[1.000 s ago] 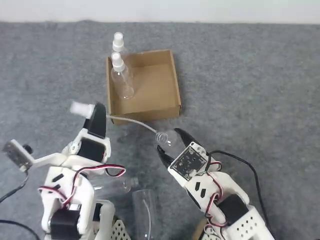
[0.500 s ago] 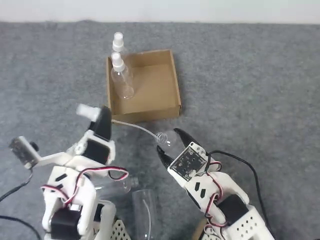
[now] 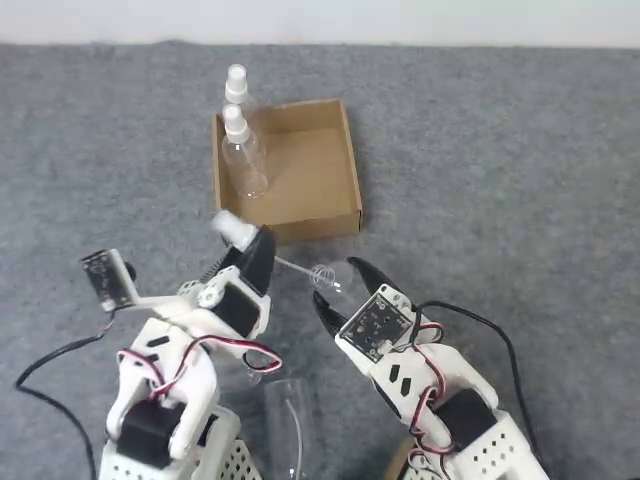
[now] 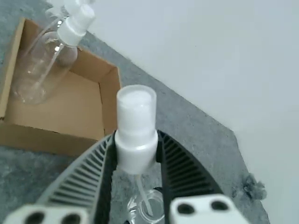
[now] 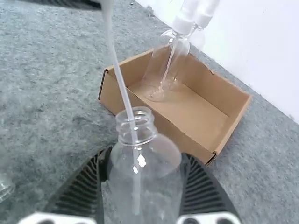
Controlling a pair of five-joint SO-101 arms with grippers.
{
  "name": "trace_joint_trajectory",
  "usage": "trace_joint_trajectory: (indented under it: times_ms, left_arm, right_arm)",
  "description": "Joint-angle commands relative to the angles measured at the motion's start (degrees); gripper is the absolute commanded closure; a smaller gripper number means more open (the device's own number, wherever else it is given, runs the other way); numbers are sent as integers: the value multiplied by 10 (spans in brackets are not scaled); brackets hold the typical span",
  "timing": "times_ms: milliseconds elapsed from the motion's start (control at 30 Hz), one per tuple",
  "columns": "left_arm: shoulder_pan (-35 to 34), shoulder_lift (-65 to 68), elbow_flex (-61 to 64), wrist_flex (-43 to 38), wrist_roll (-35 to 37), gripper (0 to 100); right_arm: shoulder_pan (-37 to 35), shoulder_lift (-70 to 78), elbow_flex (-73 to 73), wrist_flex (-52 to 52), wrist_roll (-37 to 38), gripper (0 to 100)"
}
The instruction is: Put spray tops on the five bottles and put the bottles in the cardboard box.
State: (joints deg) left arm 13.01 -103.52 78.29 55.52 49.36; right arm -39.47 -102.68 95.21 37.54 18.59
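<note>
- Done: two capped clear plastic bottles (image 3: 245,160), 10 o'clock inside brown cardboard box (image 3: 300,228).
- Your left gripper (image 4: 135,142) clamps white spray top (image 4: 135,121), tube (image 5: 122,88) in uncapped clear bottle (image 5: 140,135) your right gripper (image 5: 144,161) grasps.
- Three bottles likely remain.

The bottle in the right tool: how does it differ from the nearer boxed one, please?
The held bottle has an open neck, a tube entering; the boxed bottle is capped. The right tool grips the held bottle outside the cardboard box; the boxed bottle stands inside. Both are clear.
</note>
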Motion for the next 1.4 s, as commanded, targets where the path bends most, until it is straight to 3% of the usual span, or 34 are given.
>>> trace_joint_trajectory:
  times_ms: [0, 567, 933, 1167, 1367]
  left_arm:
    - [30, -11, 2, -24, -25, 988]
    - [147, -11, 44, -26, -76, 983]
    - [148, -11, 38, 1, -76, 716]
    - [144, -11, -13, 57, -76, 702]
    - [93, -11, -36, 64, -75, 702]
  right_arm:
    - [-2, -13, 11, -14, 5, 991]
    - [-2, -13, 11, -6, 5, 991]
    - [-2, -13, 11, -6, 5, 991]
    - [-2, -13, 11, -6, 5, 991]
    - [-2, -13, 11, -6, 6, 991]
